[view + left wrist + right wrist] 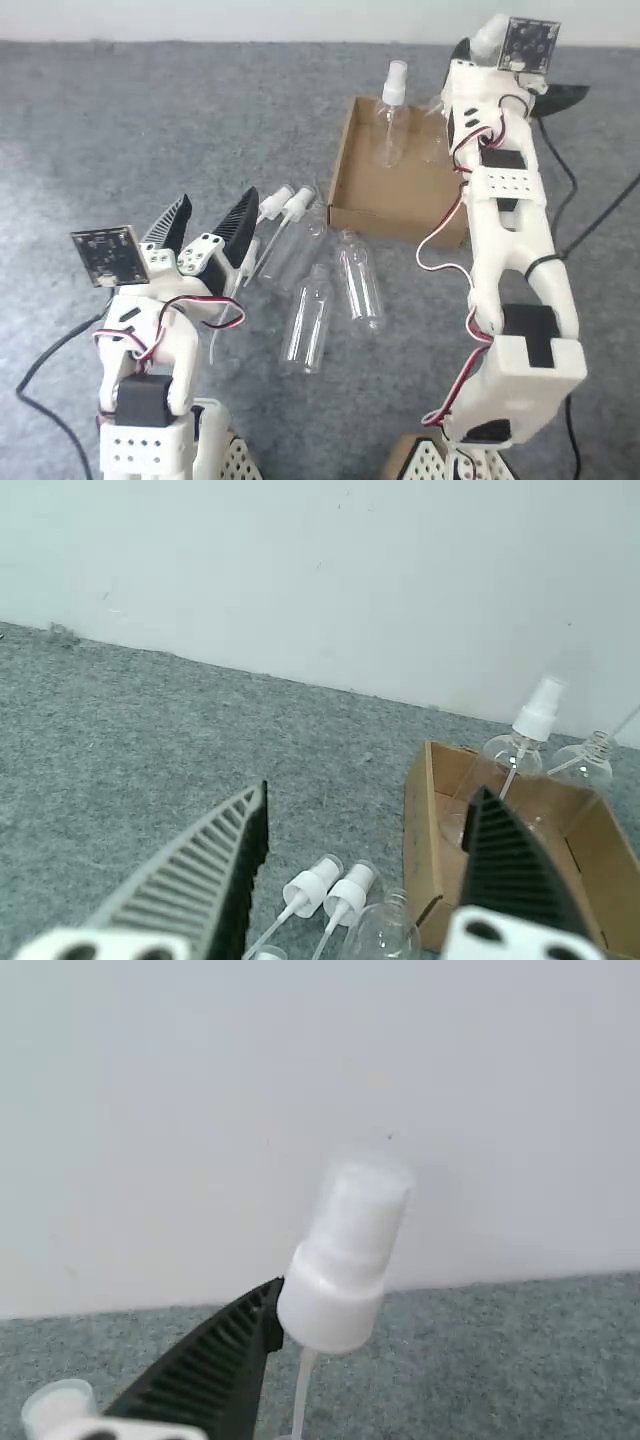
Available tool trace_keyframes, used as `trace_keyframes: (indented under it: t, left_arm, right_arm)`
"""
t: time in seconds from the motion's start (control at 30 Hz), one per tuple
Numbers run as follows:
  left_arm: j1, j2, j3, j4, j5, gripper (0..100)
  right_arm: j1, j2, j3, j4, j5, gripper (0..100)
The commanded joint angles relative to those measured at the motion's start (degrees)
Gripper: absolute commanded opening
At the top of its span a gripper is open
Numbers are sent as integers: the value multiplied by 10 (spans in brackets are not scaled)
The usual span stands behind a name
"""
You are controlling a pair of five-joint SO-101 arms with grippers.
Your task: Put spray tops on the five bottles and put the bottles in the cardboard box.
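My right gripper [483,47] hangs over the far side of the cardboard box [352,190], open beside a white spray top [343,1260] whose thin tube trails down toward an uncapped clear bottle [588,765] in the box. Beside that one, a bottle [391,118] with its spray top on stands in the box. Near the table's front left, my left gripper [208,222] is raised and open, holding nothing. Ahead of it lie two white spray tops [287,203] by a clear bottle [300,245]. Two more topless bottles [310,322] [361,280] lie on the grey mat.
The grey mat [120,130] stretches bare to the far left. A white wall [320,570] rises behind the table. Black cables [585,215] trail off to the right of the right arm and another to the left of the left arm's base.
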Motion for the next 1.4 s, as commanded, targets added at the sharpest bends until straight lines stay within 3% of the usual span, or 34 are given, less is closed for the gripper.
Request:
trace_keyframes:
  t: [0.0, 0.2, 0.5, 0.67, 0.73, 0.83, 1.0, 1.07, 1.17, 1.3, 1.37]
  left_arm:
    - [1, 1, -2, -14, -2, 298]
    - [1, 1, -2, -14, -2, 298]
    - [1, 1, -2, -14, -2, 298]
    - [1, 1, -2, -14, -2, 298]
    - [1, 1, -2, -14, -2, 298]
    - [1, 1, -2, -14, -2, 298]
    - [1, 1, -2, -14, -2, 298]
    - [1, 1, -2, -14, -2, 298]
    - [1, 1, -2, -14, -2, 298]
    - [1, 1, -2, -14, -2, 298]
    - [1, 1, -2, -14, -2, 298]
  right_arm:
    - [1, -47, -38, -5, 44, 659]
    - [-9, -48, -4, -5, 168, 659]
    - [-22, -54, -3, 68, 173, 663]
    - [-19, -47, -53, 116, 0, 659]
    - [-12, -47, -67, 131, -18, 655]
    - [-11, -52, -68, 128, 21, 563]
    - [-10, -53, -69, 124, 65, 251]
    - [-10, -52, -67, 98, 85, 210]
    - [-10, -47, -62, 77, 97, 305]
    - [-13, -48, -50, 112, 97, 581]
    - [-14, -47, -51, 139, 97, 668]
